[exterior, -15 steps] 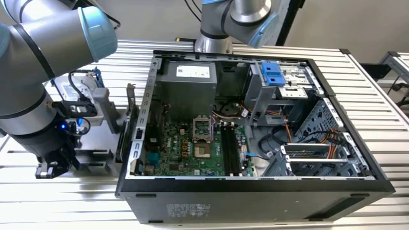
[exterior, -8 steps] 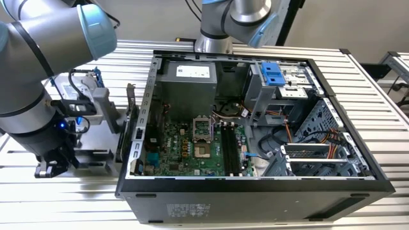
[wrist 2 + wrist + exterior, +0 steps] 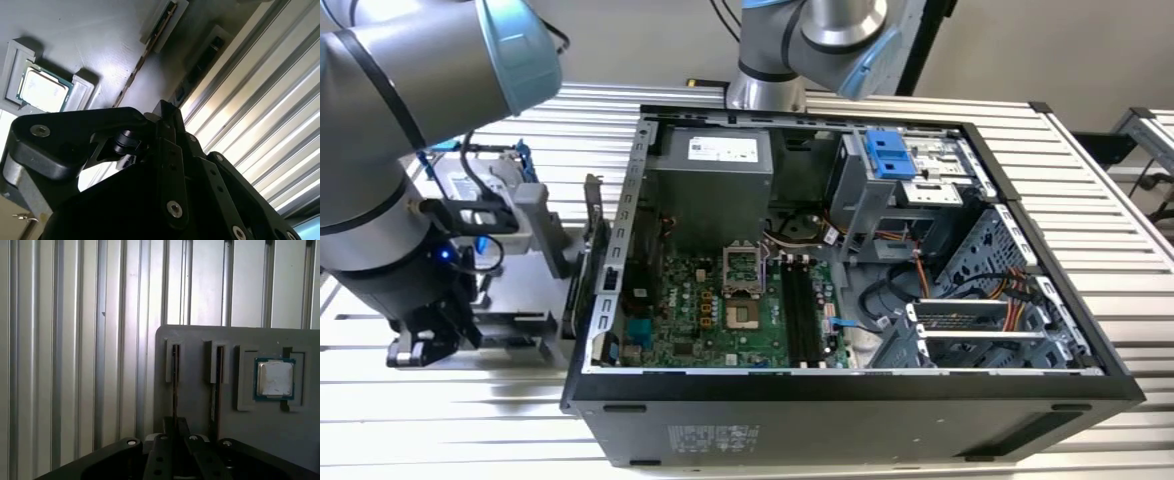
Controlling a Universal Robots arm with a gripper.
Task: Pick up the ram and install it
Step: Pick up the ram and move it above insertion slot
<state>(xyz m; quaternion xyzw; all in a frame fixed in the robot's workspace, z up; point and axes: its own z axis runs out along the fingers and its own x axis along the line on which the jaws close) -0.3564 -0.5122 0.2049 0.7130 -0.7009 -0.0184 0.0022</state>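
In the exterior view, a table (image 3: 467, 430) of silvery ribbed slats fills the floor of the scene. An open computer case (image 3: 854, 388) lies on its side in the middle of it. Inside lie a green motherboard (image 3: 707, 310) with long black slots (image 3: 801, 310), a grey power box (image 3: 714, 180) and bundles of wires. A grey tray (image 3: 520, 300) stands just beside the case on the exterior view's left. The arm (image 3: 400, 130) bends down over that tray, and its gripper (image 3: 434, 338) hangs low at the tray's outer side. Behind the table the room is bright, and the edge of another slatted bench (image 3: 1147, 130) shows on the exterior view's right.

In the second wrist view, the gripper (image 3: 165, 107) sits right at the end of the ram (image 3: 145, 55). The ram stands on edge in a slot of the tray (image 3: 100, 40), seen as a thin line. A square processor chip (image 3: 42, 90) lies in its own pocket of the tray. The bright slats of the table (image 3: 250, 115) run alongside.

In the first wrist view, the ram (image 3: 175, 385) runs straight from its slot to the gripper (image 3: 176, 421). A second stick (image 3: 218, 380) stands in the next slot, and the chip (image 3: 274, 378) lies beyond that. The tray (image 3: 200, 340) rests on the table (image 3: 75, 340), which stretches away past it. Whether the gripper is clamped on the ram or merely set around it, I cannot tell.
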